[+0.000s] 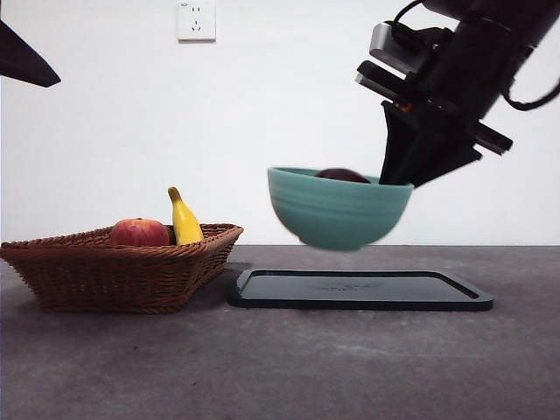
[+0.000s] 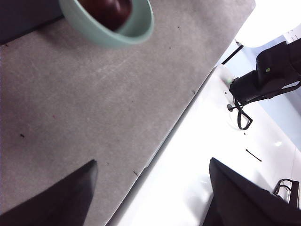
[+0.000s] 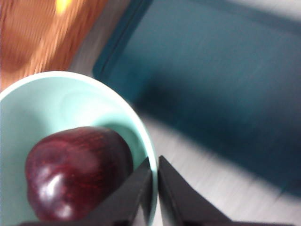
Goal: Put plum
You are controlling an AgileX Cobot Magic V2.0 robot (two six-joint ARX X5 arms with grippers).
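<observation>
Plum (image 3: 77,172) in a teal bowl (image 1: 339,210), carried above the dark tray (image 1: 360,290).
My right gripper (image 3: 155,181) pinches the bowl's rim at 3 o'clock so fruit and bowl travel together; my left gripper (image 2: 150,193) waits, jaws wide. Wicker basket (image 1: 122,267) at 9 o'clock; grey tabletop (image 1: 280,367), white wall.

The plum (image 3: 77,172) is dark maroon, glossy and round, with faint red streaking. It lies inside the teal bowl (image 1: 339,210) that my right gripper (image 3: 155,188) holds by the rim, clear of the dark tray (image 1: 359,289) below.
</observation>
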